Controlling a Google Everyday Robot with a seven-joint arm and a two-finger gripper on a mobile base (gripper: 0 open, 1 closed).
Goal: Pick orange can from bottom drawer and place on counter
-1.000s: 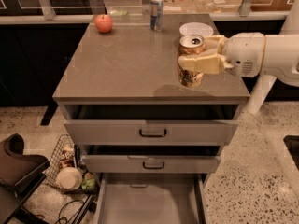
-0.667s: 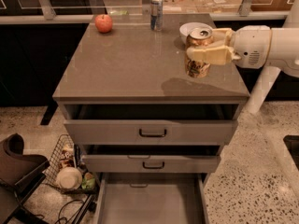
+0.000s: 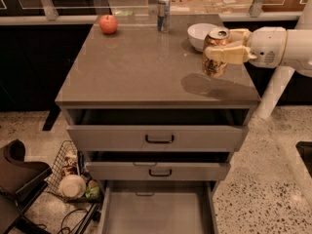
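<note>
My gripper (image 3: 220,51) comes in from the right and is shut on the orange can (image 3: 215,66), an orange-brown can with a silver top. It holds the can upright a little above the right side of the counter (image 3: 141,62), over its own shadow. The bottom drawer (image 3: 156,211) is pulled open below the two upper drawers, and its grey floor shows nothing in it.
A white bowl (image 3: 201,33) sits just behind the can. A slim blue-and-silver can (image 3: 164,13) and a red apple (image 3: 108,24) stand at the counter's back. A wire basket (image 3: 73,177) with clutter lies on the floor at left, and a dark chair (image 3: 17,179) beside it.
My gripper has carried the orange can a little toward the back and right over the counter, closer to the white bowl. Nothing else moved.
</note>
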